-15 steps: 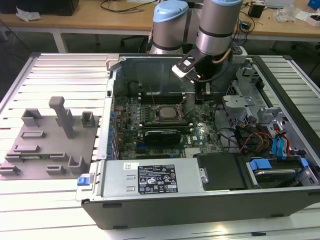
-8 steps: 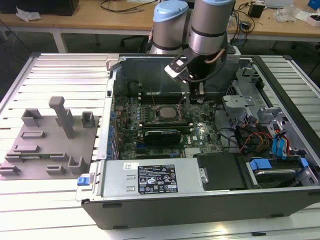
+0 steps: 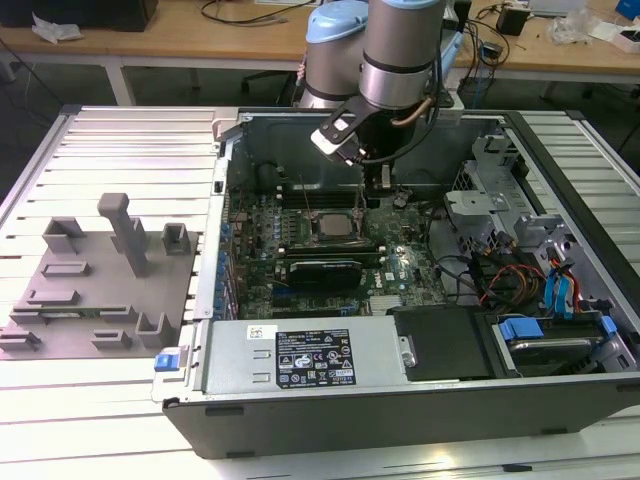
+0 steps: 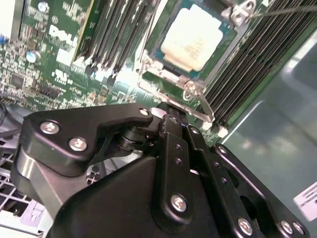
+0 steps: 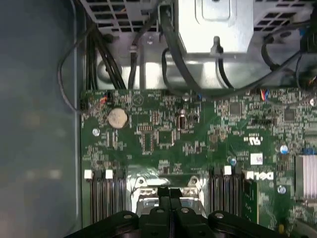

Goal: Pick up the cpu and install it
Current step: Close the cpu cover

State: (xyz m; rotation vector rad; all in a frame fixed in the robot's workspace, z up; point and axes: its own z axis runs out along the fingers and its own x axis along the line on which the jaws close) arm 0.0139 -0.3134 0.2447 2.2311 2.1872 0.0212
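The cpu (image 4: pixel 194 35), a pale silver square, lies flat in the socket on the green motherboard (image 4: pixel 64 74); in the exterior view the cpu (image 3: pixel 333 227) sits mid-board inside the open computer case. My gripper (image 4: pixel 170 113) hovers just beside the socket's metal frame (image 4: pixel 173 84), apart from the cpu. Its black fingers (image 5: pixel 170 194) are pressed together with nothing between them. In the exterior view the gripper (image 3: pixel 381 184) hangs above the board on the exterior view's right of the socket. A thin wire lever (image 4: pixel 282 12) sticks out past the socket's far corner.
Rows of memory slots (image 4: pixel 242 74) flank the socket. Black cables (image 5: pixel 173 54) and a metal drive cage (image 5: pixel 218 29) stand past the board's edge. The case wall (image 3: pixel 300 400) rings the board. A grey fixture (image 3: pixel 100 270) sits on the slatted table at the exterior view's left.
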